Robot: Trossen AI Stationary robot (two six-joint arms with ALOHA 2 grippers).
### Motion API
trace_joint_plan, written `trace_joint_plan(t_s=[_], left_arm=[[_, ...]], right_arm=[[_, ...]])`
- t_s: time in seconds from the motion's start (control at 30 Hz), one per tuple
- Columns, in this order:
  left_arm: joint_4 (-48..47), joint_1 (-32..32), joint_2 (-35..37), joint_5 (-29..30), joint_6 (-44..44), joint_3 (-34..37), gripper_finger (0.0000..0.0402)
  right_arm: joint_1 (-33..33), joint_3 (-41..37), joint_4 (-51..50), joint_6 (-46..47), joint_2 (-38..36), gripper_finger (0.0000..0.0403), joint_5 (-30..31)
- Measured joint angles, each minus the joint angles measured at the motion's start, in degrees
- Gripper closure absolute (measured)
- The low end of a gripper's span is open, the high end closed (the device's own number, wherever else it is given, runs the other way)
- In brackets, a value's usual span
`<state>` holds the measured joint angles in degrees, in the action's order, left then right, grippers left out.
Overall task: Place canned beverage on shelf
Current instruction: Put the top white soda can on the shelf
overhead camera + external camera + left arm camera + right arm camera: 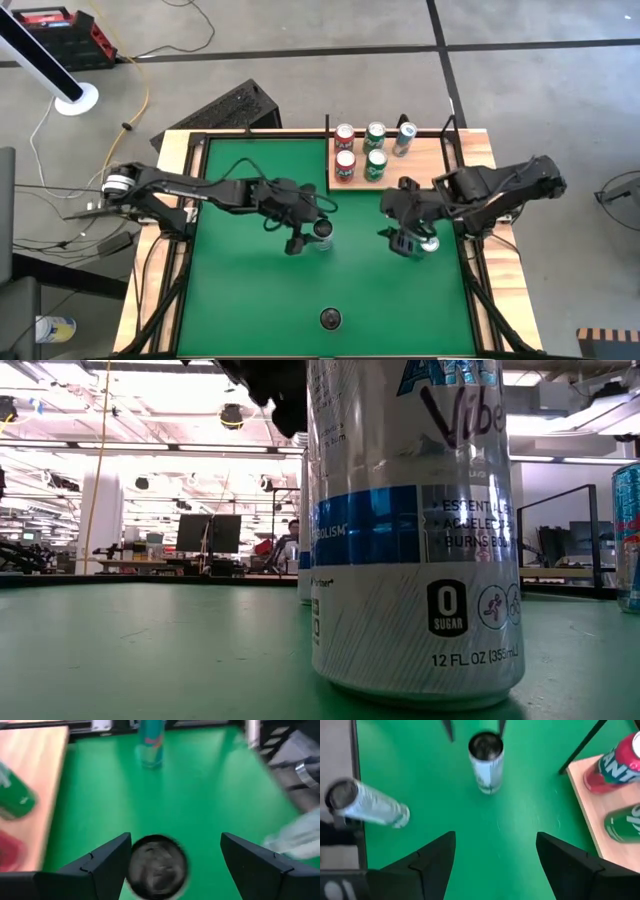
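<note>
From my station I count five cans already standing on the shelf point(420, 165), the pale-wood panel at the far edge of the green surface point(240, 300): two red cans point(344, 150), two green cans point(375, 150) and a silver-blue can point(405, 138) at the back, all upright and bunched toward the shelf's left half, so the right part of the panel is bare. I judge the job well under way but not finished, since three cans remain down on the green. The one in hand is the dark-topped can point(322, 230) near the middle of the surface; the left gripper point(305, 235) hovers right at it with its fingers spread wide and nothing clamped, and the left wrist view shows that can's lid point(157, 866) sitting between the open fingers point(95, 867), closer to one of them, not yet touched as far as I can tell. The right gripper point(408, 240) is moving near the right edge of the surface, also splayed open and empty, with a blue can point(430, 243) just beside it. A third can point(330, 319) stands alone near the front edge, and the low view is filled by its white-and-blue label point(415, 530). All the lids I can make out look sealed; I cannot tell whether any can is opened. What is left, I reckon, is closing on the middle can, lifting it to the shelf's free side, then the other two.
</note>
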<state>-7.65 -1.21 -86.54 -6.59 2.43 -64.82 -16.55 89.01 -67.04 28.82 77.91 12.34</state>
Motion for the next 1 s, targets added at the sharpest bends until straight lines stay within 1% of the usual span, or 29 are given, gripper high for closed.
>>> trace_joint_plan(t_s=[0.1, 0.3, 0.4, 0.63, 0.73, 0.9, 1.0], left_arm=[[1.5, 0.02, -1.88, 3.33, 1.78, 0.0, 0.011], [3.14, -0.11, -2.8, 3.97, -3.62, 0.0, 0.0102], [2.68, -0.26, -2.8, 5.43, -4.16, 0.0, 0.0091], [2.55, -0.71, -3.64, 5.76, -7.11, -0.02, 0.0053], [2.89, -1.54, -4.4, 5.74, -8.26, -0.08, 0.0043], [0.53, -2.93, -6.43, 11.26, -8.3, 0.0, 0.0043], [0.41, -3.26, -6.52, 12.66, -8.89, 0.0, 0.0044]], right_arm=[[-1.6, 0.0, -2.75, -0.57, -0.02, 0.0101, 0.05], [-3.44, -0.02, -6.75, -2.1, -0.04, 0.0101, 0.13], [-3.45, -0.02, -7.31, -3.54, -0.04, 0.0101, 0.22], [-2.1, -0.02, -7.34, -8.17, -0.04, 0.0101, 0.29], [-1.13, -0.02, -7.35, -9.11, -0.04, 0.0101, 0.28], [0.27, -0.02, -7.32, -9.59, -0.07, 0.0101, 0.26], [0.62, -0.02, -7.45, -9.48, -0.07, 0.0101, 0.25]])
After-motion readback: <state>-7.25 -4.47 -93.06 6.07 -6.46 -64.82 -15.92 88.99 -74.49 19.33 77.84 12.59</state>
